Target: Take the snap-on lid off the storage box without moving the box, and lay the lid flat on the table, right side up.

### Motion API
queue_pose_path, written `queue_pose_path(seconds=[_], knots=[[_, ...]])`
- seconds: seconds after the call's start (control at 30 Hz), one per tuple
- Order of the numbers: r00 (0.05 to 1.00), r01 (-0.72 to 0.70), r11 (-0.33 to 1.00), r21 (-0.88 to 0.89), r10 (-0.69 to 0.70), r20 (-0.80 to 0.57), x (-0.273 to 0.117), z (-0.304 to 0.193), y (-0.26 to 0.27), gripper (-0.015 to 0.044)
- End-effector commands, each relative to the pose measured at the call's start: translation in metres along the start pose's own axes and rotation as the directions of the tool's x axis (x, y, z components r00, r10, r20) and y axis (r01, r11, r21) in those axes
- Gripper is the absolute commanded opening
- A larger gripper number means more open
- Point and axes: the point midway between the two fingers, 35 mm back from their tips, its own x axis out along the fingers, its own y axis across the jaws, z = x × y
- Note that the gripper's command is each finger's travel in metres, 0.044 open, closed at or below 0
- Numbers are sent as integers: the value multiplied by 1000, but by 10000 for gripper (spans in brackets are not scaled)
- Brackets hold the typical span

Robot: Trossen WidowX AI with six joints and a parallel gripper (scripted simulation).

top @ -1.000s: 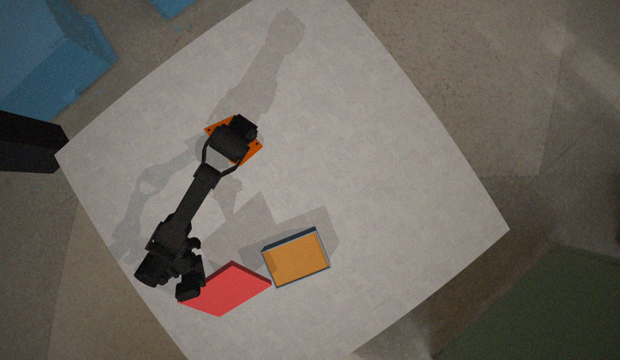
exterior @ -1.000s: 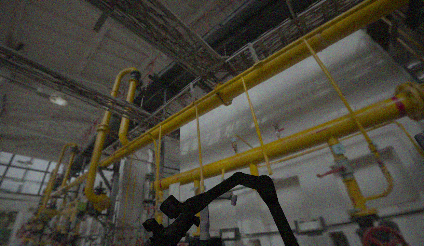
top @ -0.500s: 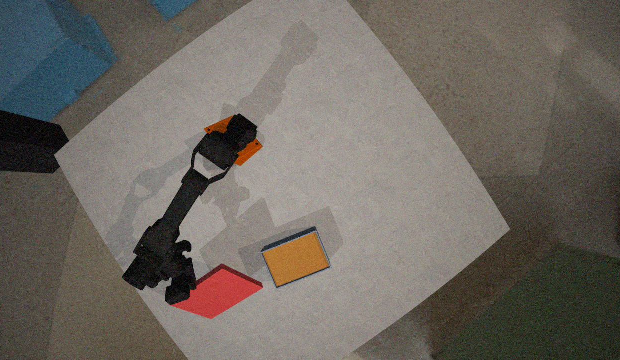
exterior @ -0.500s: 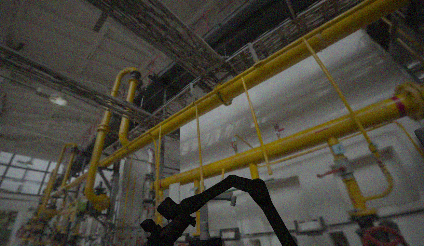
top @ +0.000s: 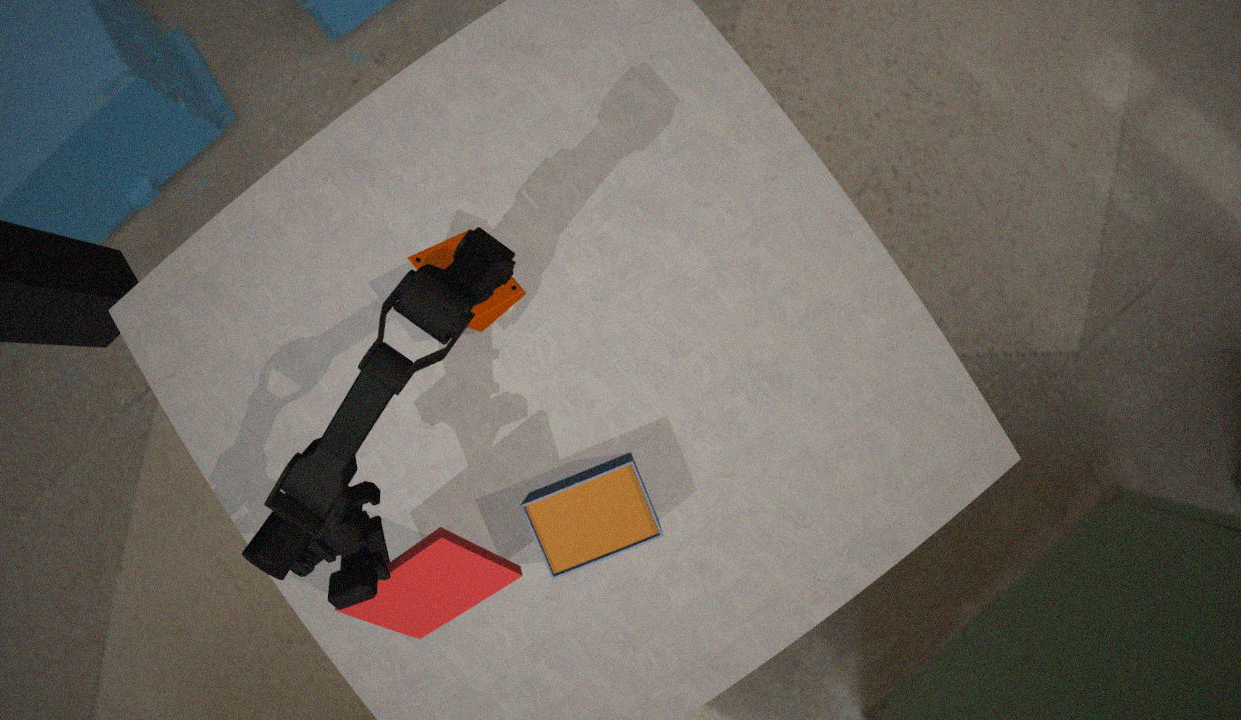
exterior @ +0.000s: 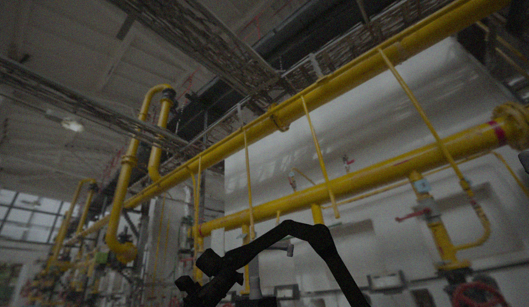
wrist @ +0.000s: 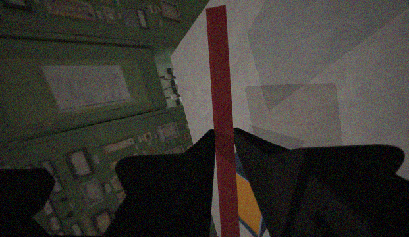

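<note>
The red lid [top: 436, 586] [wrist: 220, 72] is off the box, its broad red face showing in the top view and only its narrow side in the wrist view. My gripper [top: 373, 577] [wrist: 223, 132] is shut on the lid at its left end in the top view. The lid's shadow falls apart from it, so it hangs above the table; its exact tilt is unclear. The storage box [top: 577, 479] [wrist: 240, 166] has dark blue walls and stands uncovered to the right of the lid, its orange inside showing. A gap shows between lid and box in the top view.
The light grey table [top: 785, 313] has its left edge close beside my gripper. The orange base plate [top: 494, 311] lies under the arm's base. A black block [top: 51, 291] is beyond the table's left corner. The exterior view shows the arm [exterior: 250, 253] before yellow pipes, with no table in view.
</note>
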Motion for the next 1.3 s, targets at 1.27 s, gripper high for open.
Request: queue_pose_path(seconds=[1.27], knots=[[1000,-7,1000,4,7,-8,23,-3,-27,0]])
